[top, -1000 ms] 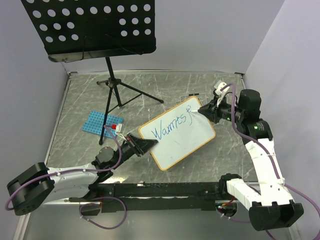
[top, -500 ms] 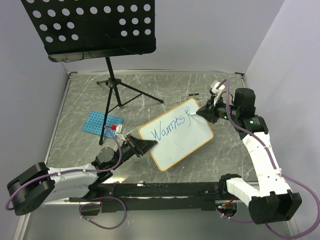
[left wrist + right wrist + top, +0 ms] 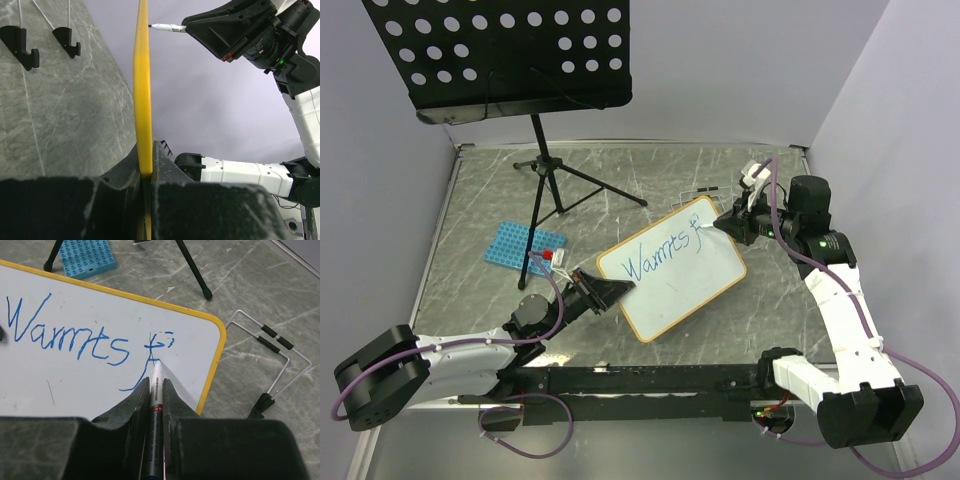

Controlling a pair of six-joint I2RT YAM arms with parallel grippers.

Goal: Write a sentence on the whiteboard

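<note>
One word and a fragment of the sentence (image 3: 70,338) mark the whiteboard (image 3: 692,286), clamped by its edge mid-table in the left gripper (image 3: 147,165), as the right gripper (image 3: 156,383), closed on a marker (image 3: 157,371), holds its tip at the board; most apparently left to write.

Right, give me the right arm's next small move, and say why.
Probably a short downstroke just right of the blue "f", starting the next letter. The white marker pen shut in the right fingers has its tip at the yellow-framed rectangular whiteboard, the blue handwriting reads only "Warmts f" so far, and the left fingers clamp the board's edge.
</note>
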